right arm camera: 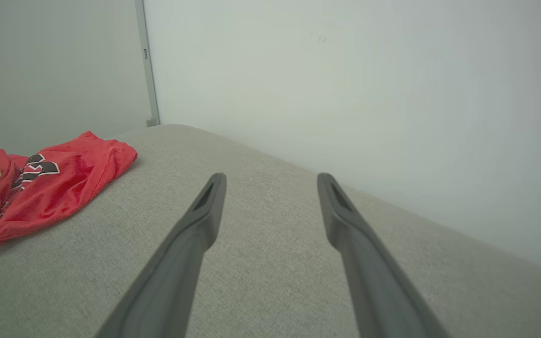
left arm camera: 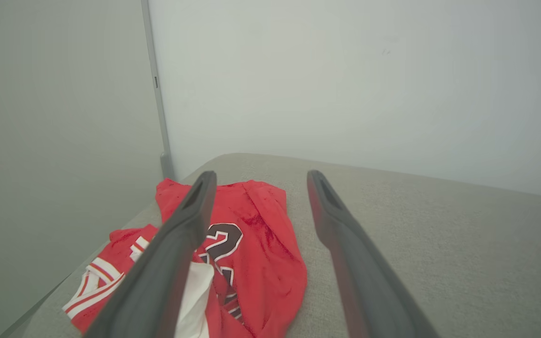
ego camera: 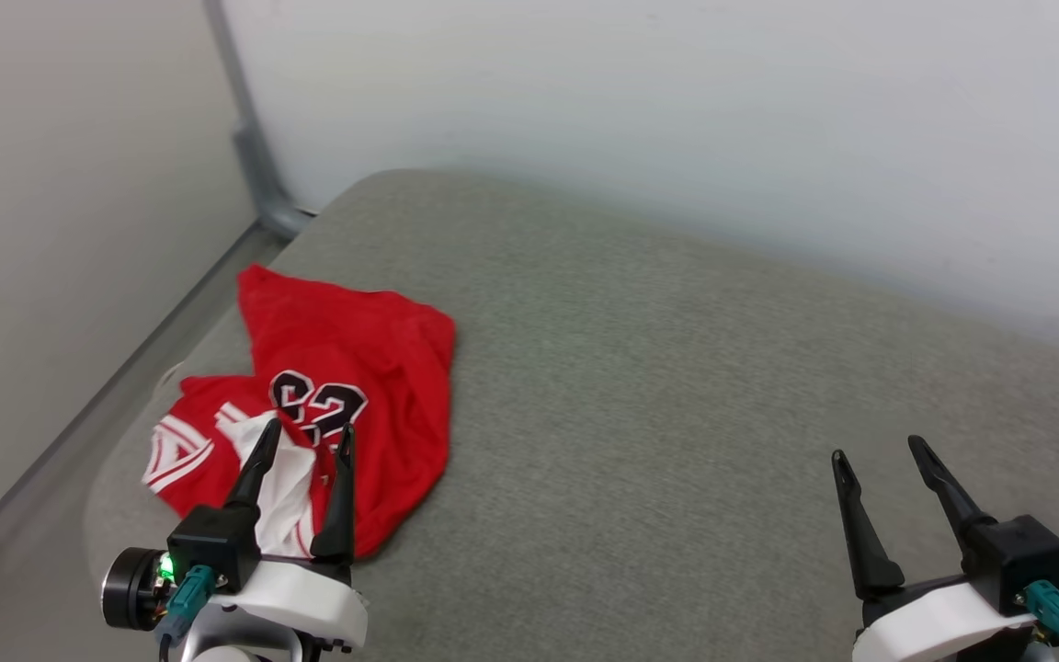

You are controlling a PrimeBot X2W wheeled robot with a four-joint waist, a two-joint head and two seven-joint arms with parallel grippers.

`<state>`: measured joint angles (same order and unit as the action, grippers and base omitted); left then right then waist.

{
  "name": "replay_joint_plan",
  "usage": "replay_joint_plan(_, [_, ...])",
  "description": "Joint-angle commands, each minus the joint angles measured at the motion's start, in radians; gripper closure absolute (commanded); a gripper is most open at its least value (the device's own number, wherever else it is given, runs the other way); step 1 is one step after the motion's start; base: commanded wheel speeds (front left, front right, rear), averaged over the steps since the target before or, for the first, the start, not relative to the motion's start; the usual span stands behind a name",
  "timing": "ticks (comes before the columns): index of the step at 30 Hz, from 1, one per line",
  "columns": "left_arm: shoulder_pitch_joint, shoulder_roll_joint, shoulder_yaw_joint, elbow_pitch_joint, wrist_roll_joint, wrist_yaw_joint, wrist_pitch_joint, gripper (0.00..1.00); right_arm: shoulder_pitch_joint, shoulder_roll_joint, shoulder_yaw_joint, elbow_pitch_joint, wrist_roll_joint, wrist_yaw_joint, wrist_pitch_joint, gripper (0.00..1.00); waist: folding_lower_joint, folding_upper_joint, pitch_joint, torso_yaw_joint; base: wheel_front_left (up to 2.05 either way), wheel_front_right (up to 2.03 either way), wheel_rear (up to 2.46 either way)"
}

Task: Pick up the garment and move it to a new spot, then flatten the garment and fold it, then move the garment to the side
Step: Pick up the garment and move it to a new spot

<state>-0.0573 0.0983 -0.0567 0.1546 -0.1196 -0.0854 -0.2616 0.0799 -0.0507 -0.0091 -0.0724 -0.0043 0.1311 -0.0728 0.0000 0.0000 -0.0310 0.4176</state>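
My left gripper (ego camera: 309, 428) and right gripper (ego camera: 877, 449) both have long dark fingers (ego camera: 863, 533), black blocks, white shells and teal connectors (ego camera: 187, 588).

The garment (ego camera: 382, 368) is looking like soft, matt cloth, and the worktop (ego camera: 677, 368) is showing a slightly rough woven fabric. The left tool (ego camera: 309, 428) and the right tool (ego camera: 877, 449) are appearing as smooth, matt dark plastic.

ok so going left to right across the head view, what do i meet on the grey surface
garment → bare stretch of the grey cushion → right gripper
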Motion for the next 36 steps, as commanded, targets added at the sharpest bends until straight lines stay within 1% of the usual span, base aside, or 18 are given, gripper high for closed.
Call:
replay_joint_plan(1, [-0.012, 0.003, 0.001, 0.002, -0.004, -0.004, -0.005, 0.0, -0.014, 0.001, 0.0, 0.0, -0.004, -0.001, -0.003, 0.0, 0.0, 0.0, 0.0, 0.046, 0.0, 0.0, 0.0])
replay_joint_plan(4, [-0.011, 0.004, 0.014, 0.005, -0.005, -0.006, -0.004, 0.0, -0.019, 0.001, 0.003, 0.0, 0.002, -0.001, -0.006, 0.0, 0.0, 0.0, 0.002, 0.084, 0.0, 0.0, 0.0])
replay_joint_plan(8, [0.004, 0.002, 0.042, -0.011, -0.006, 0.001, -0.004, 0.0, -0.043, 0.0, 0.028, 0.007, -0.006, -0.001, 0.0, 0.0, 0.0, 0.0, 0.02, 0.098, 0.0, 0.0, 0.0])
replay_joint_plan(18, [0.001, -0.005, 0.085, -0.017, -0.002, -0.003, -0.004, 0.0, -0.086, 0.0, 0.05, 0.037, -0.014, -0.001, -0.006, 0.0, 0.0, 0.0, 0.042, 0.11, 0.0, 0.0, 0.0])
replay_joint_plan(21, [-0.023, -0.003, 0.091, 0.001, -0.003, -0.007, -0.004, 0.0, -0.08, 0.0, 0.045, 0.042, -0.008, -0.001, -0.006, 0.0, 0.0, 0.0, 0.042, 0.11, 0.0, 0.0, 0.0])
replay_joint_plan(24, [-0.057, 0.007, 0.085, 0.051, -0.012, -0.014, -0.003, 0.0, -0.066, 0.0, 0.037, 0.043, -0.006, -0.001, -0.002, 0.0, 0.0, 0.0, 0.041, 0.109, 0.0, 0.0, 0.0])
replay_joint_plan(27, [-0.136, 0.033, 0.073, 0.108, -0.036, -0.027, 0.047, 0.0, -0.059, 0.0, 0.027, 0.031, -0.015, -0.001, 0.006, 0.0, 0.0, 0.0, 0.05, 0.106, 0.0, 0.0, 0.0])
replay_joint_plan(30, [-0.226, 0.068, 0.056, 0.167, -0.081, -0.038, 0.127, 0.0, -0.057, 0.0, 0.021, 0.012, -0.025, -0.001, 0.019, 0.0, 0.0, 0.0, 0.072, 0.092, 0.0, 0.0, 0.0])
replay_joint_plan(35, [-0.376, 0.145, 0.017, 0.259, -0.167, -0.045, 0.278, 0.0, -0.082, 0.0, 0.028, -0.018, -0.052, -0.001, 0.045, 0.0, 0.0, 0.0, 0.129, 0.035, 0.0, 0.0, 0.0])
replay_joint_plan(36, [-0.4, 0.169, 0.003, 0.27, -0.188, -0.045, 0.307, 0.0, -0.086, 0.0, 0.032, -0.023, -0.056, -0.001, 0.05, 0.0, 0.0, 0.0, 0.143, 0.019, 0.0, 0.0, 0.0])
